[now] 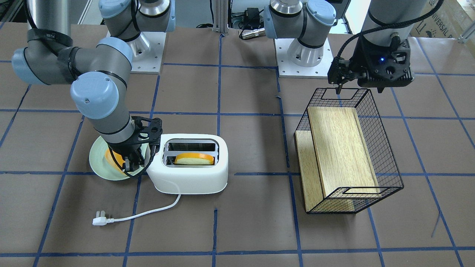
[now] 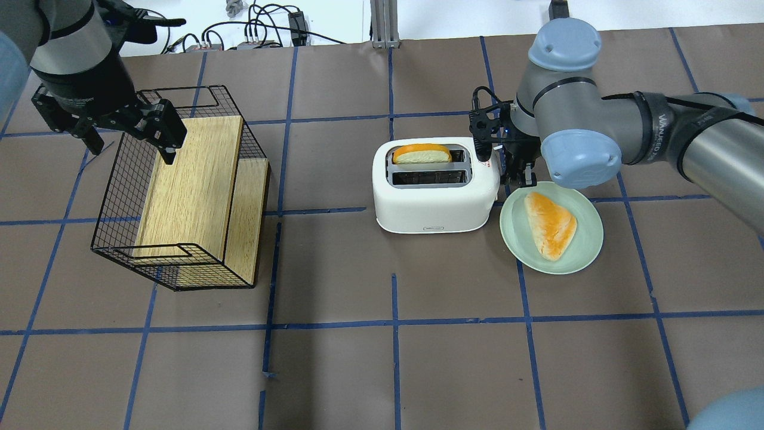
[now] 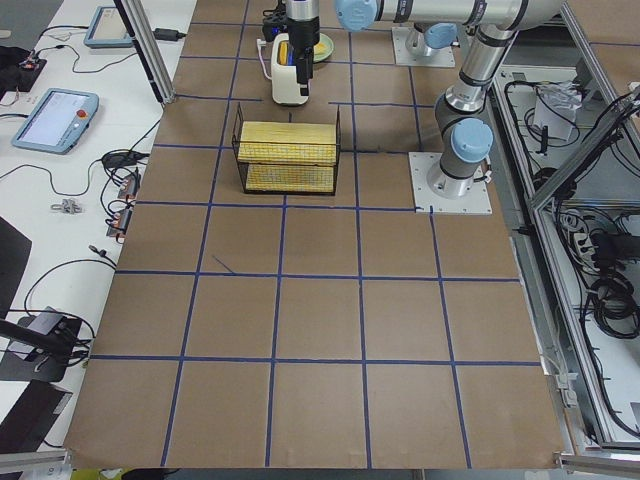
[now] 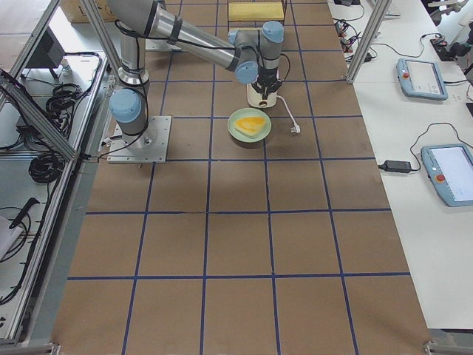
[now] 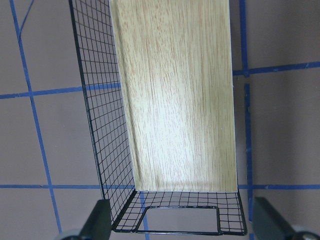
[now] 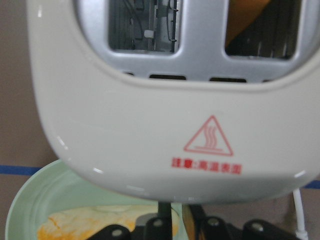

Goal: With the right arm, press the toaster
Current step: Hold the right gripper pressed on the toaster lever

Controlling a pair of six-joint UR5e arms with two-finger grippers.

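The white toaster [image 1: 189, 178] stands mid-table with a bread slice [image 1: 195, 158] in one slot; it also shows in the overhead view [image 2: 430, 206] and fills the right wrist view [image 6: 165, 125]. My right gripper [image 1: 131, 167] is low at the toaster's end, between it and the green plate [image 1: 97, 163]. In the overhead view this gripper [image 2: 520, 177] is just beside the toaster's right end. Its fingers [image 6: 162, 216] are close together and hold nothing. My left gripper [image 2: 128, 142] hovers open over the far end of the wire basket [image 2: 179, 197].
The plate [image 2: 582, 251] holds a triangular bread slice [image 2: 550, 224] right next to the toaster. The toaster's white cord and plug [image 1: 100, 221] lie on the table on the operators' side. The wire basket with a wooden insert [image 1: 349, 148] lies tipped on the robot's left half.
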